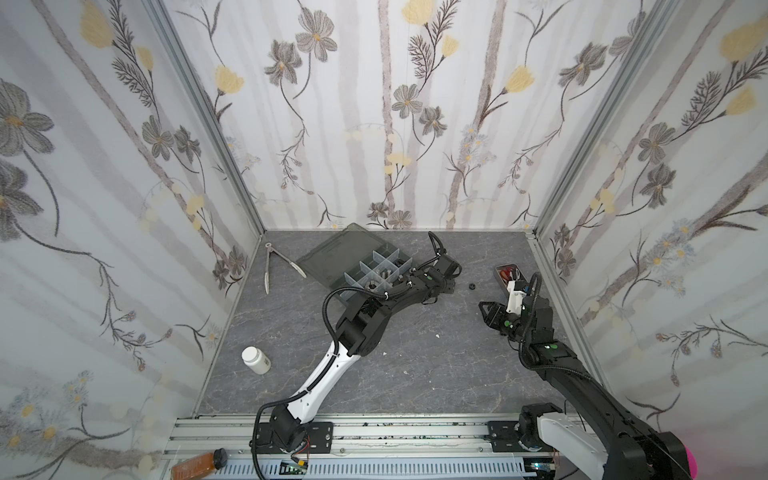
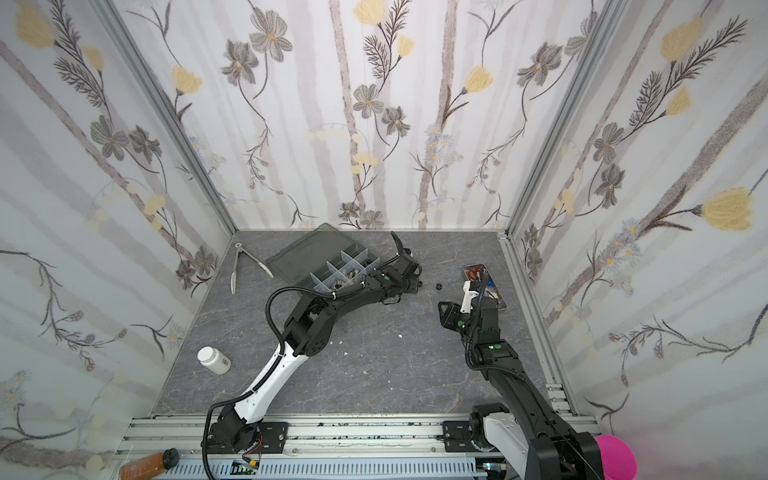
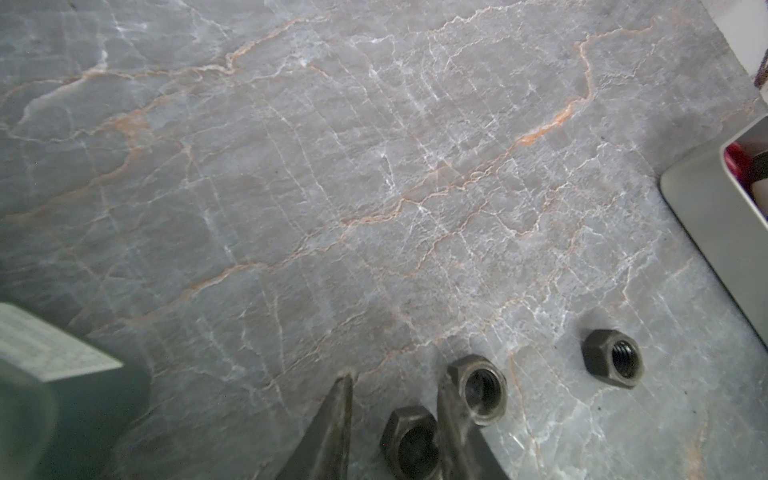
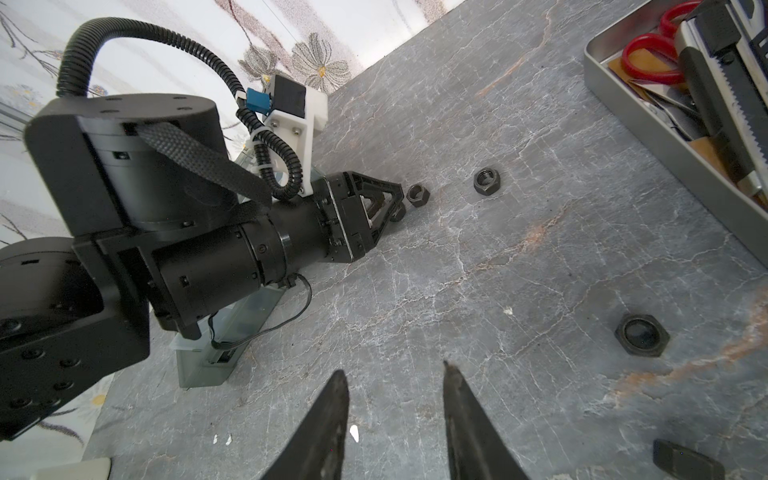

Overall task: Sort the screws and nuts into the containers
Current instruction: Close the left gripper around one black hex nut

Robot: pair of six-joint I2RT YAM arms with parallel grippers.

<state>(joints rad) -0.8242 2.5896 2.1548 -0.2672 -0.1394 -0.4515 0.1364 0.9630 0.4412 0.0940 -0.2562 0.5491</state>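
Currently: left pincer astride a black nut

Step in hand: pick-up of a loose nut. The left arm reaches past the organizer box point(image 1: 380, 259), and the left pincer point(image 3: 397, 386) sits low at the bench point(image 3: 374, 187). Its jaws stand narrow but not clamped. One black nut point(image 3: 411, 442) lies between them, against one finger point(image 3: 455, 424), with a gap to the other. A second nut point(image 3: 482, 388) sits just outside that same finger. A third nut point(image 3: 613, 358) lies apart, toward the tool tray point(image 4: 665, 137). The right pincer point(image 4: 394, 370) hovers over the bench, jaws part-open and empty. A wide flat nut point(image 4: 642, 334) lies near it.

Next move, judged: close on the middle nut alone without dragging its neighbour, lift, and carry it to a compartment of the box. No loose screws are seen on the bench.

Writing: the white bottle point(image 1: 255, 359) carries a label, but the print is too small to read. No brand is legible anywhere.
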